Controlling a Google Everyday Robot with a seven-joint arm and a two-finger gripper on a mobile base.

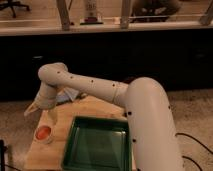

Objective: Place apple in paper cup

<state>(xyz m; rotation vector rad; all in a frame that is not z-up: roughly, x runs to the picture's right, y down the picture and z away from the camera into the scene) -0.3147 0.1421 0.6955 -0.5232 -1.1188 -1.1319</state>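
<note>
The paper cup [44,134] stands on the left part of the wooden table [75,111], left of the green tray. Inside it sits the orange-red apple [43,132], filling most of the cup's mouth. My gripper [35,108] hangs at the end of the white arm [90,89], above and slightly left of the cup and apart from it. It holds nothing that I can see.
A large green rectangular tray [75,150] takes up the middle and right of the table. A bluish-grey object [67,96] lies on the table behind the arm. A dark counter front [150,55] runs behind, with grey floor to the left and right.
</note>
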